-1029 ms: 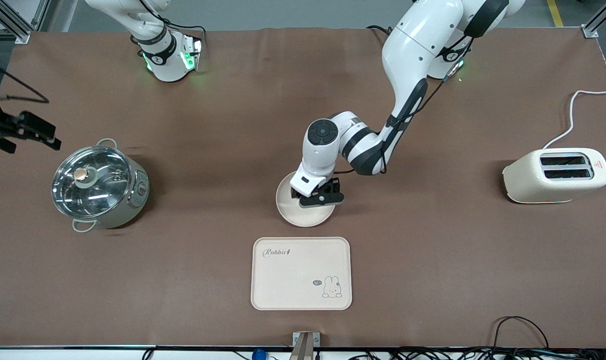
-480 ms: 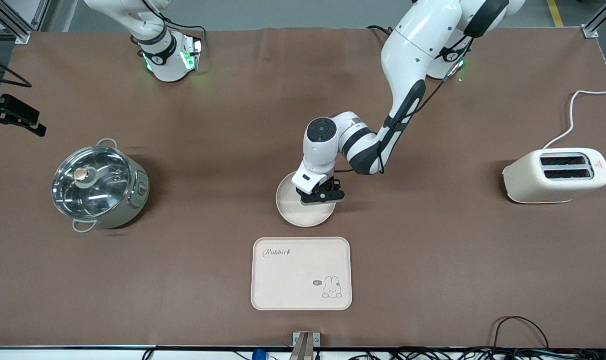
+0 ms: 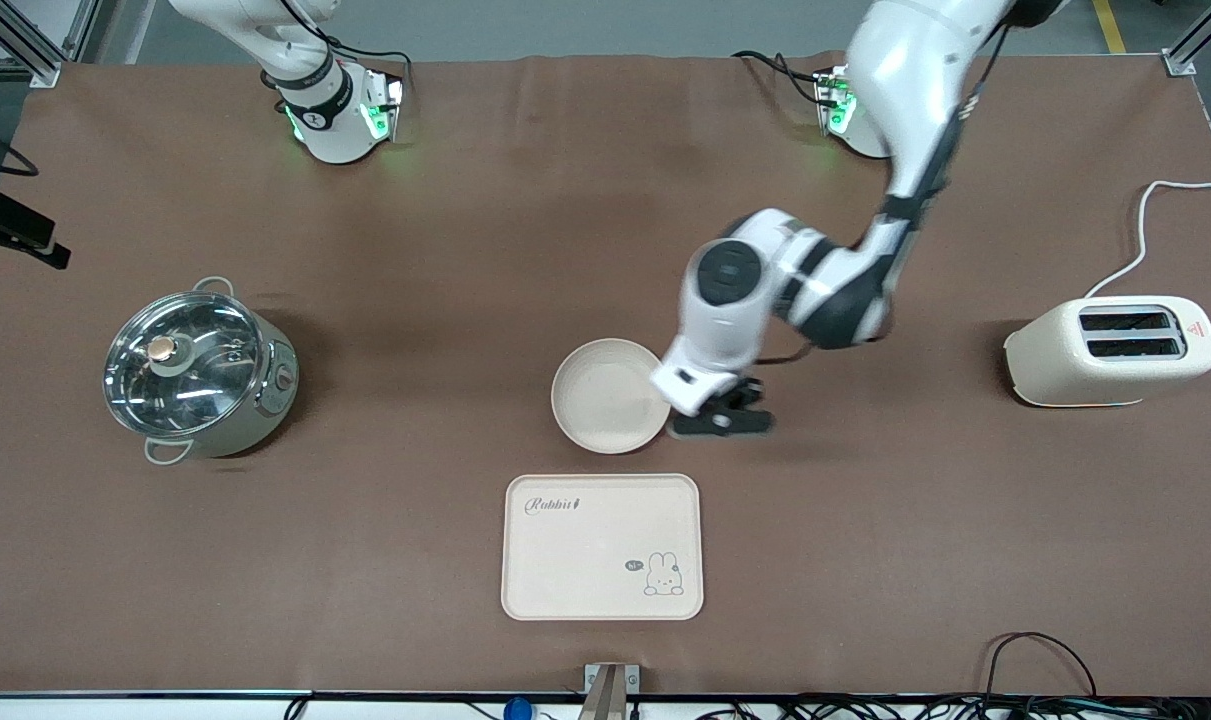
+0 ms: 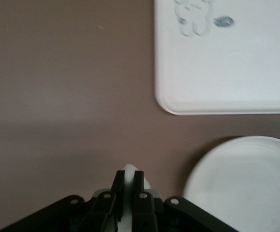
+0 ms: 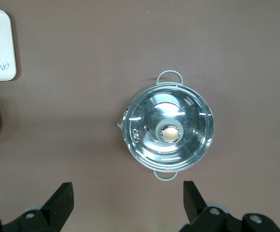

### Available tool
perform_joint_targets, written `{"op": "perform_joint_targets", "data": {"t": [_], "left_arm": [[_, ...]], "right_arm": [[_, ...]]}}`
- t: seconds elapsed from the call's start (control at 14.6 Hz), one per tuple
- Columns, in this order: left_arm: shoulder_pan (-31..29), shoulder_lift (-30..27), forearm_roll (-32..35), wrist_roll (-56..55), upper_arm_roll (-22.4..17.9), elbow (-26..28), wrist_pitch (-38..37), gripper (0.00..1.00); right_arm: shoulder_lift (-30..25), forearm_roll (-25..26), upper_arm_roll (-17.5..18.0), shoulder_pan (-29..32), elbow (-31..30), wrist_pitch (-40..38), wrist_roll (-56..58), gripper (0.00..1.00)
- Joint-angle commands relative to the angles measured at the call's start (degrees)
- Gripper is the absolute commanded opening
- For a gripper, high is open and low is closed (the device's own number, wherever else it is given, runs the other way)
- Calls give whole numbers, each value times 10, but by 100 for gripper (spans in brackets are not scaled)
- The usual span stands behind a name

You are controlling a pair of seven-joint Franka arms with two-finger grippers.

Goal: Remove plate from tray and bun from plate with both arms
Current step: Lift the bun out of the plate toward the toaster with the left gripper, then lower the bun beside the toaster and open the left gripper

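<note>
From my remote station, I see the left gripper [image 3: 720,420] clamped tight on the small pale cream-white oblong bun [image 4: 130,173], which shows in the left wrist view as a sliver pinched between the black fingers [image 4: 139,186]. The gripper hangs over bare brown table mat [image 3: 865,520] just beside the round cream-beige shallow plate [image 3: 605,395], toward the left arm's end of the table, so I judge the bun is being carried clear of the dish toward the toaster.

The plate lies empty on the mat, off the cream-beige rectangular tray with rounded corners and "Rabbit" script [image 3: 602,546], which sits nearer the front camera; the two lie near each other without touching. By that layout, the plate's removal looks done and the bun's move to the toaster remains.

The right gripper [image 5: 127,203] waits with its jaws spread wide and holding nothing, over the mat near the steel pot with a glass lid [image 3: 197,372]. A cream two-slot toaster [image 3: 1113,352] stands at the left arm's end, well apart.
</note>
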State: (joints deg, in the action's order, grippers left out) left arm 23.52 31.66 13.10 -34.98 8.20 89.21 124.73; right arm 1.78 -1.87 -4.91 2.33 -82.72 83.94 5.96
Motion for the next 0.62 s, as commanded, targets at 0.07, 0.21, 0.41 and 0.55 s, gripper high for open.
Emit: {"op": "perform_joint_targets", "data": {"t": [0.07,0.21,0.41,0.55], "left_arm": [[-113,-38,-24,132,24,55,1,0],[-202,-33,-28,184,70,71,10,1],[-277,-15,-28,223,103,115,71,3],[-284,-8,-28,230,102,137,106,6]], "right_arm": [[-5,2,5,34,5,-4,33,100],[-4,8,6,32,5,2,33,100],[-2,6,9,24,5,14,26,100],[-1,4,9,21,4,16,26,100]]}}
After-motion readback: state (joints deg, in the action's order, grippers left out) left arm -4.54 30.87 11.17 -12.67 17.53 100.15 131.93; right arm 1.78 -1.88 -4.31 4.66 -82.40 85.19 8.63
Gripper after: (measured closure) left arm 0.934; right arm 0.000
